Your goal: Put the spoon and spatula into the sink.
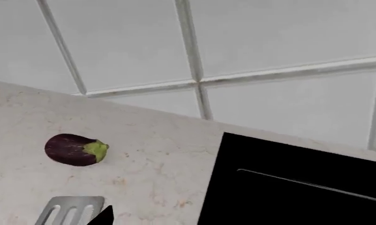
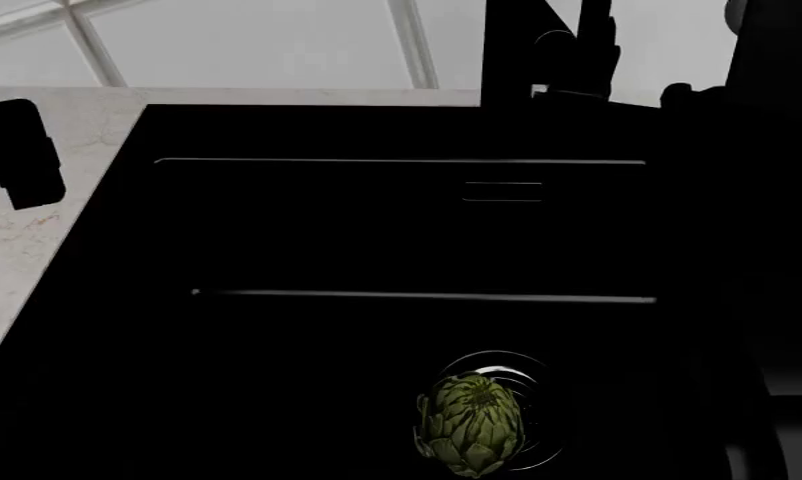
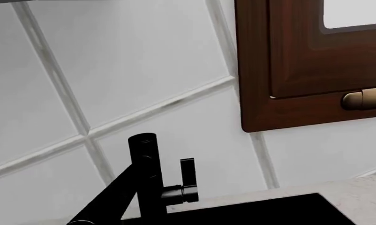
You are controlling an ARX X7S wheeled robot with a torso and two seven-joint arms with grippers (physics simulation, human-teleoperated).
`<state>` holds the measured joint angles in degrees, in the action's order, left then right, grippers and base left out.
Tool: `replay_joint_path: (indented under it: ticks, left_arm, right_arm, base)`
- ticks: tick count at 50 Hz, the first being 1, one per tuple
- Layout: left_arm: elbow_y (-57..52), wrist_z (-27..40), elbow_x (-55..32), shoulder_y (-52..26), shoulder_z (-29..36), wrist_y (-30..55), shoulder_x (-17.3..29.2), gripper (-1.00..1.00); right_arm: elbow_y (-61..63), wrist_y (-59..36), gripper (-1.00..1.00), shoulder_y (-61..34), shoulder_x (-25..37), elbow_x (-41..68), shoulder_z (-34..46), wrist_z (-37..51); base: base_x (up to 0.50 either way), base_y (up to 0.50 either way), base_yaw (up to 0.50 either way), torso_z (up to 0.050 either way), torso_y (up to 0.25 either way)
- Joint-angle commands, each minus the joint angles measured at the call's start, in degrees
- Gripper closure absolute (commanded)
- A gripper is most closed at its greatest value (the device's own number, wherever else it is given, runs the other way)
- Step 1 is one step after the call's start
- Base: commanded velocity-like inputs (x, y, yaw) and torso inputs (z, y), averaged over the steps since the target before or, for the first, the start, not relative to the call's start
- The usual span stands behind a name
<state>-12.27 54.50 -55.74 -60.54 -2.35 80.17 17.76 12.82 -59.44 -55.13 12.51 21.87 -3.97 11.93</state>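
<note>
A purple eggplant (image 1: 75, 149) with a green cap is seen lying on the pale marble counter (image 1: 150, 159) below the white tiled wall (image 1: 125, 42), a green artichoke (image 2: 471, 421) is seen, and a brown wooden cabinet door (image 3: 313, 61) with a brass handle (image 3: 365, 99) is mounted on the wall.

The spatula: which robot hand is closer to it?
Left. Its wrist camera shows the spatula on the counter just below it, while the right wrist camera faces the faucet and wall.
</note>
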Motion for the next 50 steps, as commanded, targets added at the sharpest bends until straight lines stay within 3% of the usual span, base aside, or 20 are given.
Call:
replay_joint_path:
  ticks: [1,4,10,27,50]
  left_arm:
    - [-4.86,35.47,-51.31,0.78,22.29,-24.83,20.74,-1.0]
    - [-7.72,35.42,-54.09,-0.84,31.52,-34.85,26.1,-1.0]
    - [-9.46,35.18,-54.9,-1.13,37.77,-41.45,29.66,-1.0]
    - [-9.53,33.38,-53.78,5.15,39.14,-47.84,33.51,-1.0]
    - [-0.87,26.64,-51.03,1.96,41.98,-43.31,33.93,-1.0]
  right_arm:
    - [0.24,0.13,-1.0,1.78,0.23,0.38,-0.38,0.27]
    - [0.11,0.34,-1.0,2.13,0.21,0.55,-0.42,0.17]
    - [-0.64,1.25,-1.0,2.89,0.23,0.59,-0.43,0.01]
    - [-2.21,2.92,-1.0,3.84,0.14,0.84,-0.1,-0.2]
    - [-3.48,4.09,-1.0,4.45,0.28,1.49,-0.21,-0.1]
  base:
    - [0.0,0.0,0.0,0.0,0.0]
    - [0.0,0.0,0.0,0.0,0.0]
    - [0.0,0.0,0.0,0.0,0.0]
    - [0.0,0.0,0.0,0.0,0.0]
    - [0.0,0.0,0.0,0.0,0.0]
